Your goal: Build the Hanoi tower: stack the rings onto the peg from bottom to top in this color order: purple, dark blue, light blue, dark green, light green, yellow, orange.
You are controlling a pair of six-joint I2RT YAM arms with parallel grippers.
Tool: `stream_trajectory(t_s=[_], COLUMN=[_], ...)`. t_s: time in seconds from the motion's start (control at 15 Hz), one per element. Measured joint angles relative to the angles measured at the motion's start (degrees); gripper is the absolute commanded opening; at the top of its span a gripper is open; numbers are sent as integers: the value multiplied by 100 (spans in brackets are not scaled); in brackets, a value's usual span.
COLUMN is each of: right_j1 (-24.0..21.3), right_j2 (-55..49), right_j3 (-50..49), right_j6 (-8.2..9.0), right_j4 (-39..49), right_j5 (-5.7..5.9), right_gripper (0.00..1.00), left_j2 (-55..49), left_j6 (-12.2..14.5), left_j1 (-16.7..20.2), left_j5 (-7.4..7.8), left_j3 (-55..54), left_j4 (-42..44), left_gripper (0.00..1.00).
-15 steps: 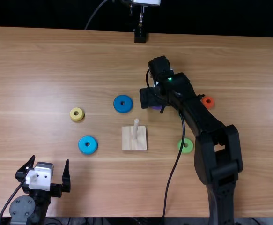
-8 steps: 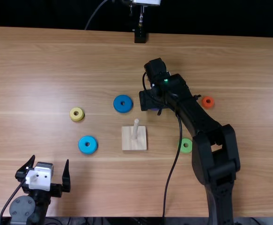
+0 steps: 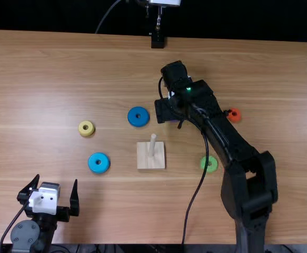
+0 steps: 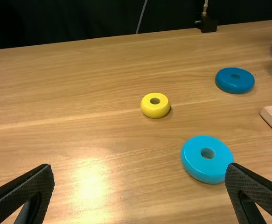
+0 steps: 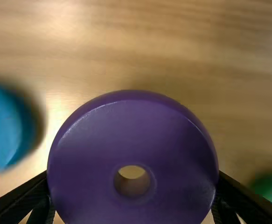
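Right hand (image 5: 133, 179) is closed on the wide purple ring (image 5: 89, 154), holding it by opposite edges beyond the square pale-wood base (image 3: 144, 161) and a little to its right, apparently raised off the light brown wooden surface (image 3: 116, 200). Left hand (image 3: 56, 179) rests wide and empty, nearer the robot than the base and well to its left.

Purple belongs at the bottom, so the next move is probably a carry back to the upright wooden peg (image 3: 152, 138). My main worry is aim: the hole looks small against so broad a ring, and coming down off-centre could catch its underside on the peg tip, then tilt the ring in the grip or tip the base. If the base is loose, a sideways push could slide it too. Carried low, purple could clip the dark blue ring (image 3: 138, 116), just beyond the base, and the dangling black cable (image 3: 198, 187) might nudge the light green ring (image 3: 211, 163), right of the base
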Motion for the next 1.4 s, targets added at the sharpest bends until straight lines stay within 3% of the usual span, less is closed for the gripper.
stream_trajectory(t_s=[0.27, 0.4, 0.8, 1.4], right_j1=[203, 306, 881, 1366], right_j2=[-590, -675, -1082, -1252], right_j3=[1161, 1456, 1727, 1773], right_j6=[4, 13, 33, 46], right_j4=[-1873, -2363, -2796, -3029], right_j5=[-2, -2, -2, -2], right_gripper=[0, 0, 0, 0], left_j2=[0, 0, 0, 0], left_j6=[2, 0, -2, 0], left_j1=[0, 0, 0, 0], left_j5=[-2, 0, 0, -2], left_j3=[2, 2, 2, 2], left_j4=[-2, -2, 0, 0], left_gripper=[100, 100, 100, 100])
